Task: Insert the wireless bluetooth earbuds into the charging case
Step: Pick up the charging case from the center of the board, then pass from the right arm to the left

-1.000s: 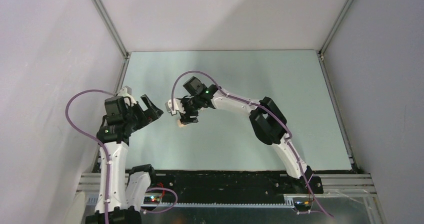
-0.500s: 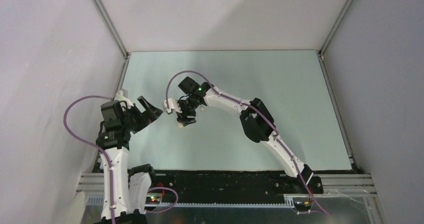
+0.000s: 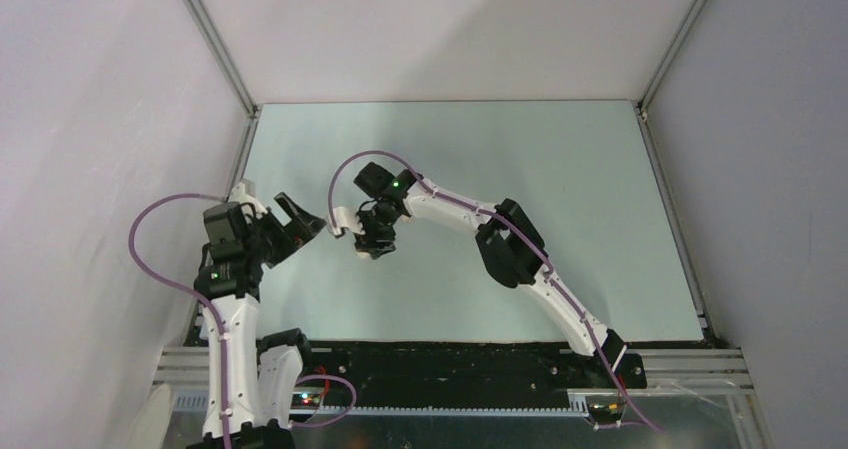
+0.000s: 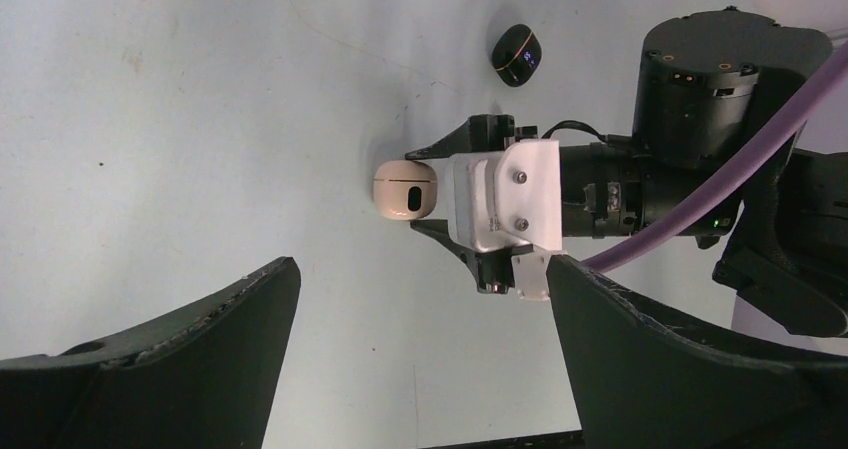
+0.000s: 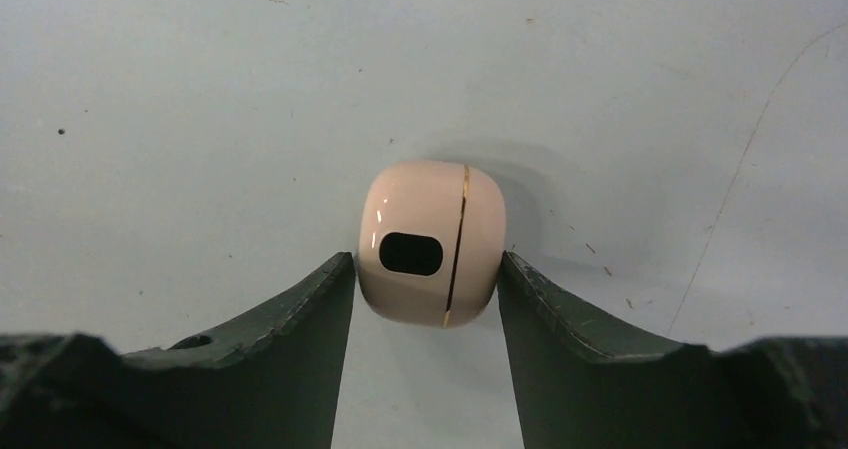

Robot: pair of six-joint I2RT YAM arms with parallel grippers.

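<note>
A cream rounded charging case (image 5: 432, 241) with a dark oval window and a gold seam sits closed between my right gripper's (image 5: 425, 265) fingertips, which press on both its sides just over the table. The left wrist view shows the case (image 4: 404, 190) at the tip of the right gripper (image 4: 414, 190). A black closed case (image 4: 518, 55) lies on the table beyond it. My left gripper (image 4: 422, 269) is open and empty, facing the right gripper from the left (image 3: 300, 219). No earbuds are in view.
The pale table (image 3: 560, 189) is bounded by grey walls on the left, right and back. The right arm (image 3: 500, 239) stretches across the middle toward the left. Purple cables loop off both arms.
My right gripper has shifted slightly left and lower with the cream case, which the gripper partly hides in the top view. My left gripper has stayed in place.
</note>
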